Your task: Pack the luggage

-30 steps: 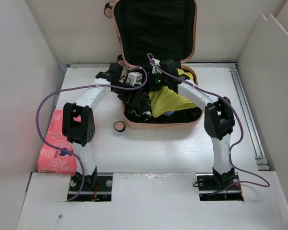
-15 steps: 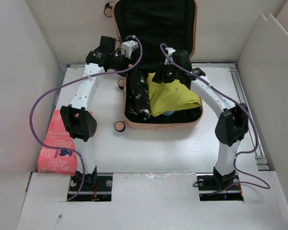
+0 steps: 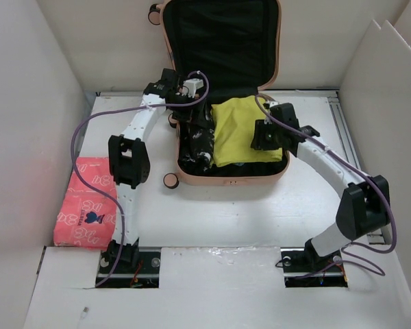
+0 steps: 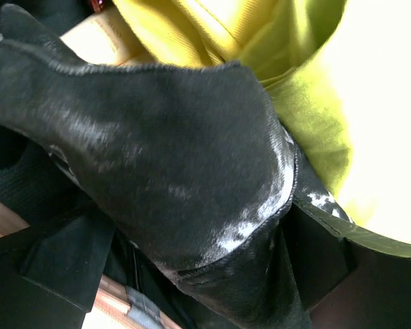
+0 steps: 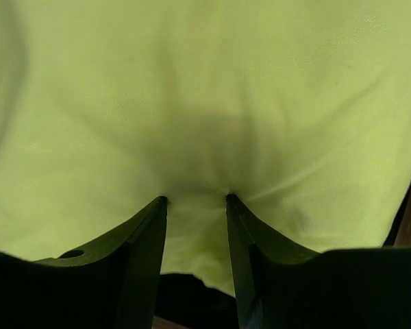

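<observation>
The peach-pink luggage (image 3: 227,177) lies open at the back of the table, its black-lined lid (image 3: 222,41) standing up. A yellow garment (image 3: 236,133) fills the right of its base, and a black item with white marks (image 3: 198,145) lies along the left. My left gripper (image 3: 192,113) is down at the back left of the base. Its jaws are wide open, with the black item (image 4: 164,151) bulging between them and hiding the tips. My right gripper (image 3: 262,140) is open, with both fingertips (image 5: 161,203) pressed into the yellow garment (image 5: 205,89).
A pink printed packet (image 3: 82,202) lies at the table's left edge. A small black round thing (image 3: 170,181) sits by the suitcase's front left corner. White walls stand on all sides, and a metal rail (image 3: 353,171) runs along the right.
The left gripper went up and back, then came down onto the black item. The right gripper opened from nearly shut and moved right across the yellow garment, which now lies flatter.
</observation>
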Controlling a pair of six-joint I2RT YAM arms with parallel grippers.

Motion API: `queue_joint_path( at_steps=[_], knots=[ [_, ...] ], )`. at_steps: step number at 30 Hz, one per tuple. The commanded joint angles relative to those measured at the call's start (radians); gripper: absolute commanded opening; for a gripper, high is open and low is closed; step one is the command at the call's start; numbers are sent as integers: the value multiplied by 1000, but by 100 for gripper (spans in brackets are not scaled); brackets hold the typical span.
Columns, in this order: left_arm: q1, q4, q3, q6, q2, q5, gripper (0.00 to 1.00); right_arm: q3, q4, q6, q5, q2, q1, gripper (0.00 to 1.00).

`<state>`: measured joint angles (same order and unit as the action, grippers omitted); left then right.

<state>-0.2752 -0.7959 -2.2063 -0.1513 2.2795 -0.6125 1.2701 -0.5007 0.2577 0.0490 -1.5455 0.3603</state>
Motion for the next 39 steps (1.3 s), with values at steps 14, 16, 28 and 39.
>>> queue_joint_path(
  at_steps=[14, 16, 28, 39],
  knots=[
    [14, 96, -36, -39, -236, 163, 100, 152, -88, -139, -141, 27, -11, 56],
    [14, 126, -36, -63, -297, 216, 100, 224, -110, -175, -159, 38, 2, 61],
    [73, 224, 287, -82, -713, 363, 100, 368, -177, -207, -204, 67, 185, 78],
    [513, 207, 899, -191, -974, 417, 76, 639, -81, -270, -86, -249, 437, 0]
  ],
)
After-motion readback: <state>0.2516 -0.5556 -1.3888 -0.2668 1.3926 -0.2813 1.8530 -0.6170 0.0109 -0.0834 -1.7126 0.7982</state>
